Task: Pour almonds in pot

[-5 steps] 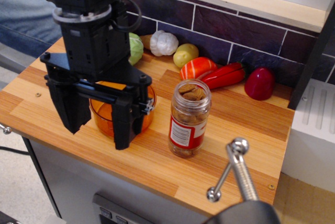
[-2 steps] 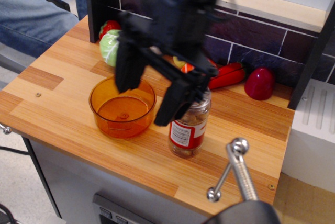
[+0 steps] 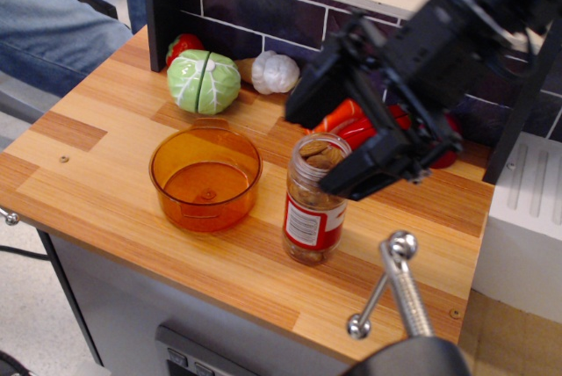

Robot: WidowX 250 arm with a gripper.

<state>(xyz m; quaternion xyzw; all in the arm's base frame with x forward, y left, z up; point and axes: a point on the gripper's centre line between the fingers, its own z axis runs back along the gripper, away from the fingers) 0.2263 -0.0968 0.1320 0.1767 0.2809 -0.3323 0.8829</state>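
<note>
Brown almonds (image 3: 317, 157) fill a clear jar (image 3: 313, 203) with a red and white label. The jar stands up straight on the wooden table (image 3: 97, 143), with no lid on top. My black claw (image 3: 330, 148) hangs just above and beside the top of the jar. Its two fingers (image 3: 379, 165) are spread wide apart and point down to the left. I see nothing between them, so the claw holds nothing. One finger is at the far side of the jar top and the other is at the near right side. I cannot tell if a finger touches the jar.

I see the orange pot (image 3: 205, 177) left of the claw, near the jar but not touching it. It looks empty inside.

Behind and left of the claw sit a green cabbage toy (image 3: 204, 82) and a white garlic toy (image 3: 274, 72). Other red toys are partly hidden behind the claw.
</note>
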